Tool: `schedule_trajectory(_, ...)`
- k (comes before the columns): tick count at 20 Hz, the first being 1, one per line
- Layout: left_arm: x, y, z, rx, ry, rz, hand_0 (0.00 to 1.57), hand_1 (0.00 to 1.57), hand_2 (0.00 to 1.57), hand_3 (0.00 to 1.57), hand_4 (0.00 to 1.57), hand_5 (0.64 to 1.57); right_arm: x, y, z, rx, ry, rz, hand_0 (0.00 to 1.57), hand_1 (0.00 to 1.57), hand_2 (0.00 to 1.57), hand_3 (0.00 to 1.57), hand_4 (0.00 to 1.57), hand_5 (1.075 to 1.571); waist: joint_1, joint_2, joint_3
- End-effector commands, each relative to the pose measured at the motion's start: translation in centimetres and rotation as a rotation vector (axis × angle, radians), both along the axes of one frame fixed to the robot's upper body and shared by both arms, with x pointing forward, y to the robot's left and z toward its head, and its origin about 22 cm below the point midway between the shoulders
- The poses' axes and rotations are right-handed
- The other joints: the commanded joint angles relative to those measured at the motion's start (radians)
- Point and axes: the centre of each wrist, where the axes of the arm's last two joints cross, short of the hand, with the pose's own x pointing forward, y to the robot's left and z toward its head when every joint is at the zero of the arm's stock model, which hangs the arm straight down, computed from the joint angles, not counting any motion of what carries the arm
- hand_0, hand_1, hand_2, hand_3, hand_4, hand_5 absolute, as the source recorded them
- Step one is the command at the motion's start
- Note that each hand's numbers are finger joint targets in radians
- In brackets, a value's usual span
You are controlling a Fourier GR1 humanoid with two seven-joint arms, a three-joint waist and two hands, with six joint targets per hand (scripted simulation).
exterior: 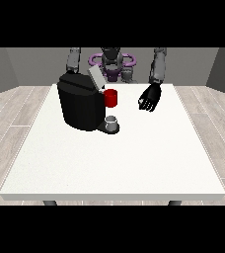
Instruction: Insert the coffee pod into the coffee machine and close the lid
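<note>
- Your hand [149, 98] at the view's right hovers upper right of centre, fingers relaxed, holding nothing, apart from the machine [80, 103].
- Other hand: hidden behind the machine, can't tell.
- Lid [95, 77] is tilted up, so the slot looks ready for loading.
- Grey thing [112, 122] sits at the machine's base on the tabletop [114, 163]; likely the pod, unconfirmed.
- Red thing at the machine [111, 98]: not the pod.

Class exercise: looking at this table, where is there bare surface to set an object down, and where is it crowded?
Bare: the wide near half of the white table in front of the coffee machine, and the strip right of the hand at the view's right. Crowded: the far left, where the machine, a red thing at the machine and a grey thing at its base cluster.
</note>
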Motion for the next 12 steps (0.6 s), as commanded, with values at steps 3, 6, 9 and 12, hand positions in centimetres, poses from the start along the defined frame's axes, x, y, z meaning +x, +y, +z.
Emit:
schedule_trajectory(3, 0.2, -0.6, -0.8, 0.117, 0.102, -0.037, 0.79, 0.79, 0.96, 0.85, 0.39, 1.571, 0.0, -0.2, -1.9, 0.043, 0.027, -0.027, 0.00, 0.00, 0.00, 0.00, 0.00, 1.571, 0.023, -0.010, -0.0005)
schedule_trajectory(6, 1.2, -0.4, -0.2, 0.112, 0.109, -0.017, 0.79, 0.79, 0.98, 0.87, 0.40, 1.571, -0.3, -0.5, -2.5, 0.015, 0.031, -0.051, 0.00, 0.00, 0.00, 0.00, 0.00, 1.571, 0.009, -0.031, -0.0007)
schedule_trajectory(9, 1.0, -0.2, -0.1, 0.089, 0.085, -0.081, 1.04, 1.04, 1.12, 1.01, 0.40, 1.571, -0.2, -2.1, -3.0, -0.065, 0.079, -0.092, 0.00, 0.00, 0.00, 0.00, 0.00, 1.571, 0.043, -0.046, -0.0008)
schedule_trajectory(12, 0.7, -1.9, -1.4, 0.064, 0.076, -0.083, 1.19, 1.19, 1.29, 1.22, 0.51, 1.571, 0.3, -1.5, -2.0, -0.060, 0.129, -0.100, 0.00, 0.00, 0.00, 0.00, 0.00, 1.571, 0.039, -0.091, -0.0009)
